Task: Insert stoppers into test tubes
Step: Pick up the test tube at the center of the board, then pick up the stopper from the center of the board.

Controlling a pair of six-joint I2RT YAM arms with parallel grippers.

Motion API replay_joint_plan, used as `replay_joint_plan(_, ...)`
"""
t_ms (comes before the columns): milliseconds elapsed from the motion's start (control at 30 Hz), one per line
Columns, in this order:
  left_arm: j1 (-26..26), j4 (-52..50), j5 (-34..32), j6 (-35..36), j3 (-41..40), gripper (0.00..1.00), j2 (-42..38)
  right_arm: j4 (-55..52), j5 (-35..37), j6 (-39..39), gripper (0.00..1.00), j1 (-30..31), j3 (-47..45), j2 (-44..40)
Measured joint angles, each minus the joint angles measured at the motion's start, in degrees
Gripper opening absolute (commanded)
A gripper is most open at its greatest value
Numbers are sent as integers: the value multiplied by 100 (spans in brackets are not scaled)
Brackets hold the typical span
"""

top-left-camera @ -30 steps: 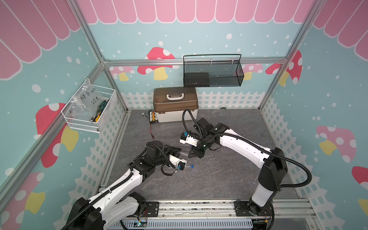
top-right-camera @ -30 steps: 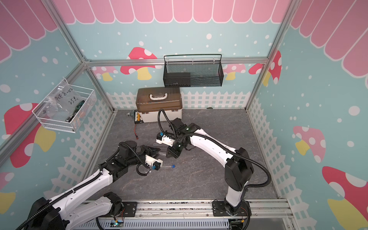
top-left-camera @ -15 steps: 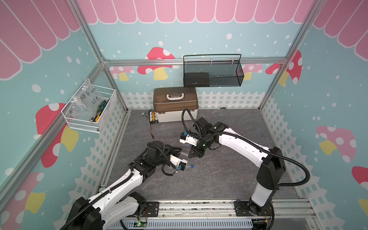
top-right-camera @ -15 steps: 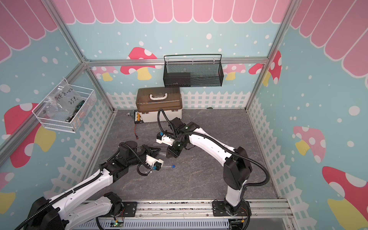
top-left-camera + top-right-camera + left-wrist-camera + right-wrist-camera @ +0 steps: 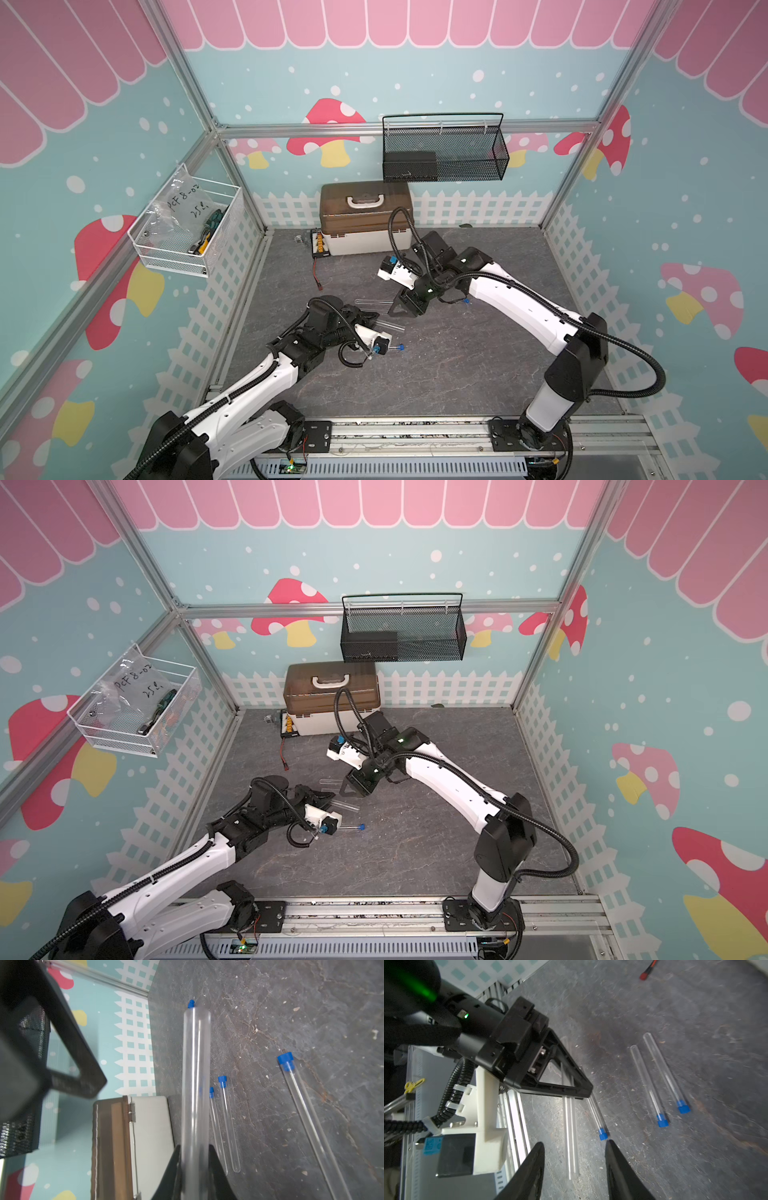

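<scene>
My left gripper (image 5: 373, 319) (image 5: 328, 798) (image 5: 194, 1147) is shut on a clear test tube (image 5: 195, 1084) (image 5: 570, 1147) with an open, unplugged mouth. That mouth end shows between the fingers of my right gripper (image 5: 575, 1142) (image 5: 393, 311) (image 5: 345, 791), which is open and touches nothing. One loose blue stopper (image 5: 191, 1004) (image 5: 465, 300) lies on the floor beyond the tube's mouth. Three stoppered tubes lie on the floor: one (image 5: 596, 1113) (image 5: 392, 347) (image 5: 353, 827) near the left gripper and two side by side (image 5: 649, 1084) (image 5: 663, 1072) (image 5: 227, 1124).
A brown-lidded toolbox (image 5: 365, 216) (image 5: 330, 692) stands at the back wall beside a yellow-pinned board (image 5: 318, 246) and a red-tipped cable (image 5: 319, 284) (image 5: 646, 972). A black mesh basket (image 5: 444, 153) and a white wire basket (image 5: 187, 232) hang on the walls.
The left gripper has closed on the tube. The right gripper has opened and let it go. The left arm has hardly moved; the right gripper has risen a little.
</scene>
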Motion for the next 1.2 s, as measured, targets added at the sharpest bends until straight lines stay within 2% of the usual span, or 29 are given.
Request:
replay_joint_plan(133, 39, -120, -72, -1178, 195, 0, 162, 463, 850, 205, 45, -584, -957, -765)
replay_joint_plan(200, 114, -251, -66, -1749, 487, 0, 448, 621, 1495, 236, 44, -782, -1346, -981)
replay_joint_plan(400, 350, -450, 157, -2981, 1189, 0, 1231, 835, 2944, 455, 45, -999, -1915, -909)
replay_joint_plan(500, 348, -439, 240, -3294, 1193, 0, 1357, 850, 3622, 1029, 43, -1091, -1886, -713)
replay_joint_plan(600, 350, -256, 260, -3475, 1102, 0, 1353, 535, 4334, 1958, 43, -1158, -1576, -286)
replay_joint_plan(700, 350, -57, 251, -3574, 951, 0, 1335, 350, 4612, 2671, 43, -1204, -1266, 164)
replay_joint_plan(800, 350, 74, 245, -3617, 804, 0, 1296, 251, 4684, 2931, 43, -1217, -1093, 490)
replay_joint_plan(933, 350, 225, 229, -3628, 649, 0, 1172, 203, 4599, 2546, 44, -1263, -691, 997)
replay_joint_plan(1200, 350, 437, 232, -3628, 586, 0, 1086, -59, 4395, 396, 44, -1497, -446, 1725)
